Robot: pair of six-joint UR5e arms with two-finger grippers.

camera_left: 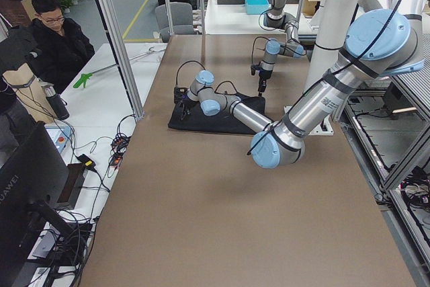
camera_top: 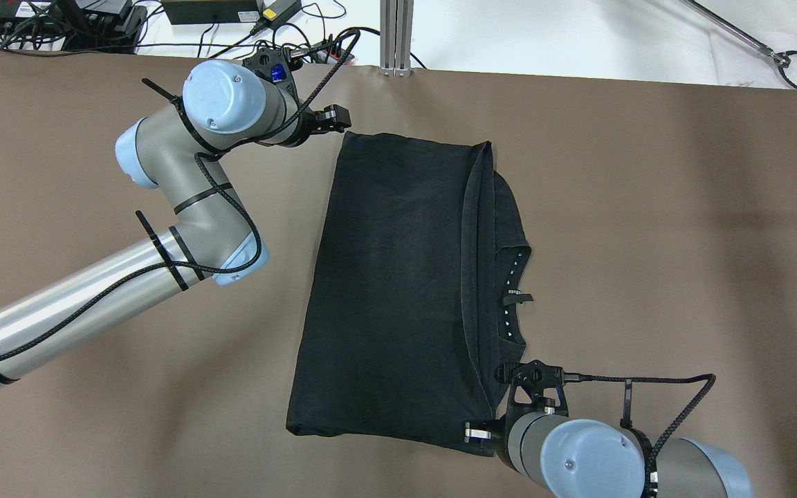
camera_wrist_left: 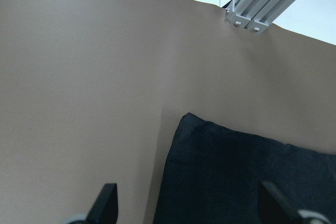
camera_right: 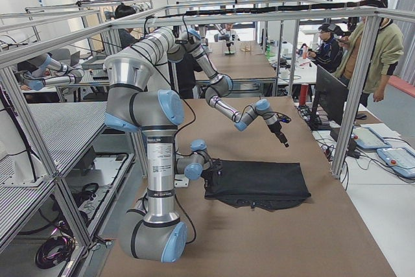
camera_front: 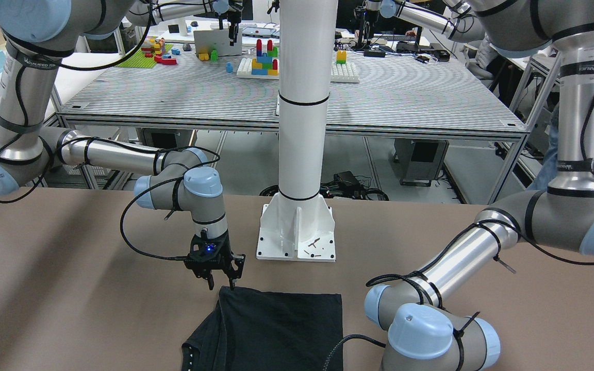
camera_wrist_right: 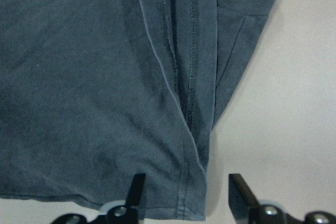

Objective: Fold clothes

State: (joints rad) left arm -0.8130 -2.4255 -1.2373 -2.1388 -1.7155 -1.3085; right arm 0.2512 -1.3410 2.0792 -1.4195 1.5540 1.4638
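The black garment (camera_top: 391, 290) lies flat on the brown table, folded lengthwise, with a collar layer sticking out on its right side (camera_top: 506, 277). My left gripper (camera_top: 333, 119) is open, just left of the garment's far left corner; the left wrist view shows that corner (camera_wrist_left: 236, 171) ahead of the spread fingers (camera_wrist_left: 107, 203). My right gripper (camera_top: 488, 430) is open at the near right corner; in the right wrist view the hemmed corner (camera_wrist_right: 184, 182) lies between the fingertips (camera_wrist_right: 135, 190). In the front-facing view the right gripper (camera_front: 220, 275) hovers at the garment's (camera_front: 281, 330) edge.
The white pillar's base (camera_front: 297, 232) stands on the table on the robot's side of the garment. An aluminium post (camera_top: 396, 34) and cables (camera_top: 232, 21) sit at the far table edge. One operator sits and another stands beyond the table's far side (camera_left: 54, 31).
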